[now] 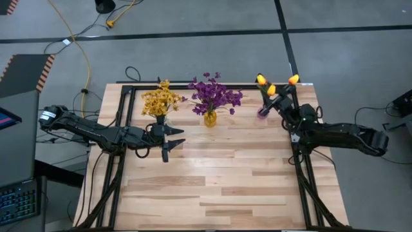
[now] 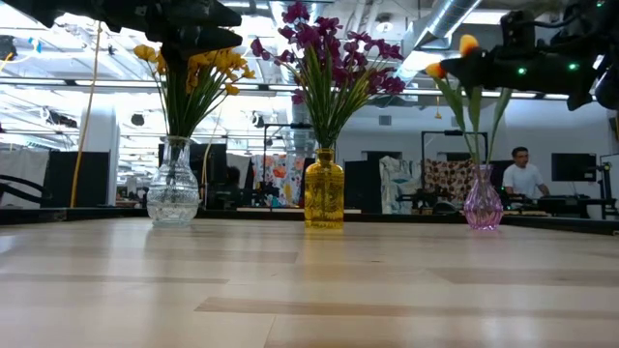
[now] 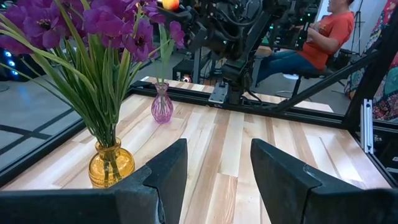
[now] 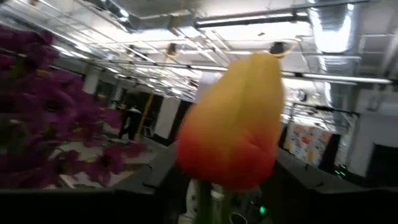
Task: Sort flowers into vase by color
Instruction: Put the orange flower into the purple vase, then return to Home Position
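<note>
The right gripper point(image 1: 278, 103) is hovering at the far right of the table, around the stems of the orange-yellow tulips point(image 1: 271, 89) standing in the pink vase point(image 2: 483, 205). One tulip head point(image 4: 233, 127) is filling its wrist view, sitting between its fingers. Whether those fingers are clamping the stem or standing free of it, I cannot tell.

The main risk, in my judgement, is lying here: if the gripper is pulling away while a finger is catching a stem, the tulip may be dragged back out, or the narrow pink vase may be tipped, since it is sitting close to the table's far edge.

The left gripper point(image 3: 214, 177) is waiting with its jaws parted and empty, just in front of the clear vase point(image 2: 173, 191) holding the yellow flowers point(image 1: 159, 100). A forward move would be knocking that vase.

The purple flowers point(image 1: 214, 95) are standing in the amber vase point(image 2: 323, 194) between the other two, well apart from both grippers. No loose flowers are showing on the table point(image 1: 219, 180).

Beyond the table a person point(image 3: 323, 31) is sitting, clear of the arms.
</note>
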### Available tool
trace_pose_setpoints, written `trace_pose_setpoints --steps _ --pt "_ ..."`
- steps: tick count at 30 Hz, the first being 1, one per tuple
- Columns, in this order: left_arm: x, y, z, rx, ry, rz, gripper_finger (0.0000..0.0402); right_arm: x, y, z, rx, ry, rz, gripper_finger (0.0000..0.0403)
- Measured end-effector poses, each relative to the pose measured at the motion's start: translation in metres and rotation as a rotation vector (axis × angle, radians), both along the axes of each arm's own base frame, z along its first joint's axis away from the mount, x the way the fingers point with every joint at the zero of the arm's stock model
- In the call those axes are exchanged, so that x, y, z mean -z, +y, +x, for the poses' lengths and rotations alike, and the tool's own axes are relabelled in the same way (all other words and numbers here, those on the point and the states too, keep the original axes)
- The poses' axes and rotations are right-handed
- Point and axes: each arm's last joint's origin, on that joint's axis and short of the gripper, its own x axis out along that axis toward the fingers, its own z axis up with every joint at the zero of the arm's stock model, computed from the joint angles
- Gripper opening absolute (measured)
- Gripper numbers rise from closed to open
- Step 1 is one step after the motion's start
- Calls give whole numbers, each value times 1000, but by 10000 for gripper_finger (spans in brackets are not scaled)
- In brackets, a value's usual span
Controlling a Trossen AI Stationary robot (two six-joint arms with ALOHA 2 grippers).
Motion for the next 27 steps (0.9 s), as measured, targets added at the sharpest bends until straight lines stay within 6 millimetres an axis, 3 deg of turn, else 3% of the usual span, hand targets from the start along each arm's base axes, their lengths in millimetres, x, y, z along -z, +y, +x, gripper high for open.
trace_pose_setpoints --steps 7,27 --pt "0 0 0 0 0 0 164 2 3 3 18 9 36 239" --pt "0 0 0 0 0 0 164 6 28 13 162 77 94 241"
